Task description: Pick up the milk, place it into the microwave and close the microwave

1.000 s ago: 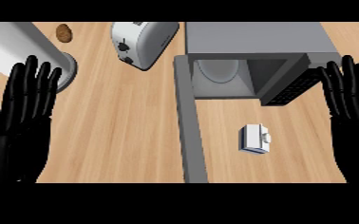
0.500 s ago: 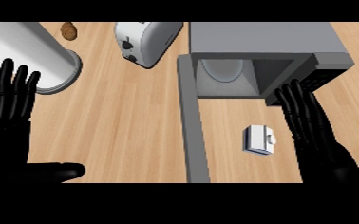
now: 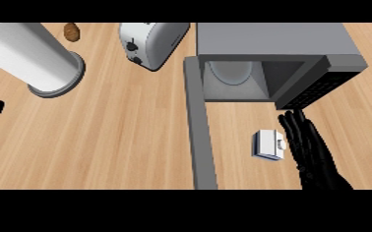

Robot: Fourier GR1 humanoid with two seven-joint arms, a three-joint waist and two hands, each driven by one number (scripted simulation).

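Note:
The milk (image 3: 269, 145) is a small white carton standing on the wooden counter in front of the microwave (image 3: 280, 54). The microwave's cavity faces me and its grey door (image 3: 201, 128) swings out toward the view's lower edge, left of the carton. My right hand (image 3: 311, 150) lies just right of the milk with its fingers straight, pointing at the microwave, almost touching the carton's side. Only a sliver of my left hand (image 3: 1, 106) shows at the left edge.
A white toaster (image 3: 150, 43) stands left of the microwave. A tall white cylinder (image 3: 40, 61) rises at the far left, with a small brown object (image 3: 71, 31) behind it. Bare wood (image 3: 123, 137) spreads between the cylinder and the open door.
My right hand has come down and inward from the right edge until it sits beside the milk. My left hand has slid out past the left edge.

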